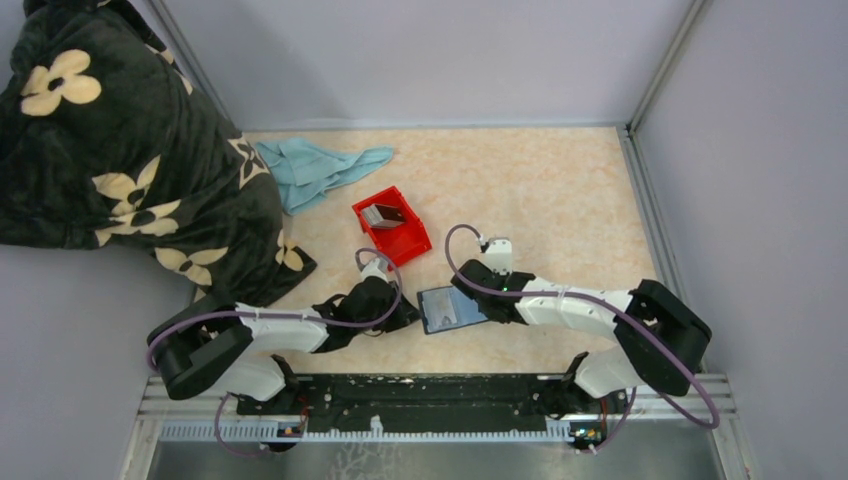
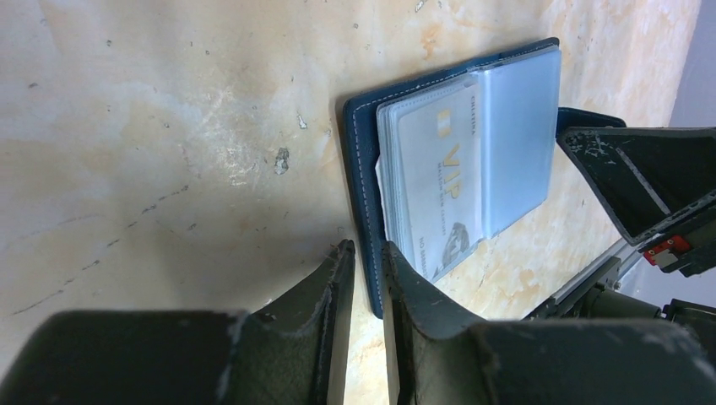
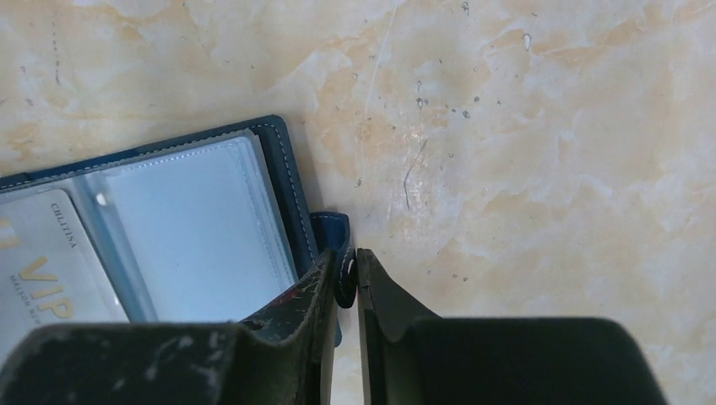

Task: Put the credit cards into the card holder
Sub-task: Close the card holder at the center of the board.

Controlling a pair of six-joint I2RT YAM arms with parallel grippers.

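Observation:
The card holder (image 1: 452, 308) lies open on the table between my two grippers, its navy cover (image 2: 361, 160) down and its light blue slots up. A greyish-white credit card (image 2: 439, 177) marked VIP sits in a slot on the left half. My left gripper (image 2: 369, 268) is part open around the holder's left edge. My right gripper (image 3: 350, 263) is shut on the snap tab (image 3: 339, 232) at the holder's right edge (image 3: 291, 181). More credit cards (image 1: 383, 213), grey and brown, stand in the red bin.
The red bin (image 1: 400, 240) stands just behind the card holder. A light blue cloth (image 1: 320, 168) lies at the back left. A dark flowered blanket (image 1: 120, 150) covers the left side. Grey walls close in the table at the back and right.

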